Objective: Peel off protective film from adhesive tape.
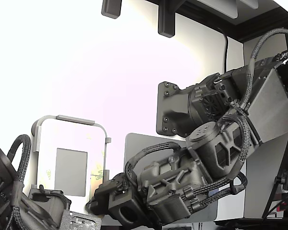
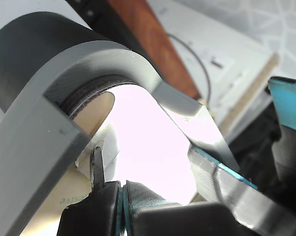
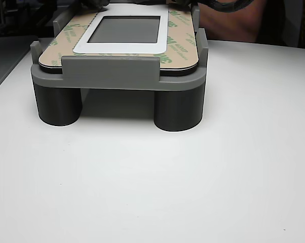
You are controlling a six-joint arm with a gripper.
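The protective film is a wide tan sheet with green print, lying flat along the white panel's edges in the grey fixture. In the other view the film runs down both the panel's sides, beside the small grey patch. My gripper sits at the panel's near corner in the exterior view. In the wrist view my gripper is shut, teal pads pressed together, right beside the film under the fixture's rim. Whether the film's end is pinched between the pads is hidden.
A second arm rests at the exterior view's lower left, close to the fixture. A large grey mat lies behind my arm. The fixture stands on round legs on a white table. Dark brackets hang overhead.
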